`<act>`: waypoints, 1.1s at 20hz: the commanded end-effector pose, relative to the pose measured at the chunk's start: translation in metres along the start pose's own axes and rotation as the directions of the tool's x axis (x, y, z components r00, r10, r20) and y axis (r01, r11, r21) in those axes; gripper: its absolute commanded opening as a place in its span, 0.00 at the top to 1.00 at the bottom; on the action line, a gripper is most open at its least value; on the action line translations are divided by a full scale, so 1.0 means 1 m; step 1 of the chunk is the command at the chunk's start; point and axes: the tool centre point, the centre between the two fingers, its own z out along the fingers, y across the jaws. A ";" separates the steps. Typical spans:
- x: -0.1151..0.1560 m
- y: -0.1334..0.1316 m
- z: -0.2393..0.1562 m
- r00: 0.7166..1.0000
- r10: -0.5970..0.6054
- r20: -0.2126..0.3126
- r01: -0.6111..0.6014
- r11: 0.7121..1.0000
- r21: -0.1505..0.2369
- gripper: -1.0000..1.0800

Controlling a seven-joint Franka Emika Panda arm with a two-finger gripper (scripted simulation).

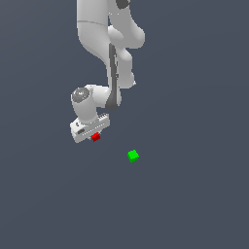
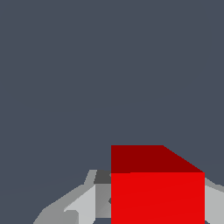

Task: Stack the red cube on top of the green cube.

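Observation:
The red cube (image 1: pixel 96 137) sits between the fingertips of my gripper (image 1: pixel 94 136), just under the white hand. In the wrist view the red cube (image 2: pixel 157 188) looms large, and a grey finger (image 2: pixel 101 199) presses against each of two opposite faces, so the gripper is shut on it. The green cube (image 1: pixel 133 155) rests alone on the dark floor, toward the exterior view's right of the gripper and a little lower in that picture, apart from it. The wrist view does not show the green cube.
A plain dark grey-blue floor (image 1: pixel 194 194) spreads all around. The white arm (image 1: pixel 109 44) comes down from the top of the exterior view.

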 end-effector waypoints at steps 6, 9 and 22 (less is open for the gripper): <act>0.000 -0.001 -0.013 1.000 -0.001 0.000 0.001 1.000 0.000 1.00; 0.000 -0.001 -0.027 1.000 -0.001 0.000 0.001 1.000 0.000 1.00; 0.000 -0.001 -0.093 1.000 -0.001 0.000 0.001 1.000 0.000 1.00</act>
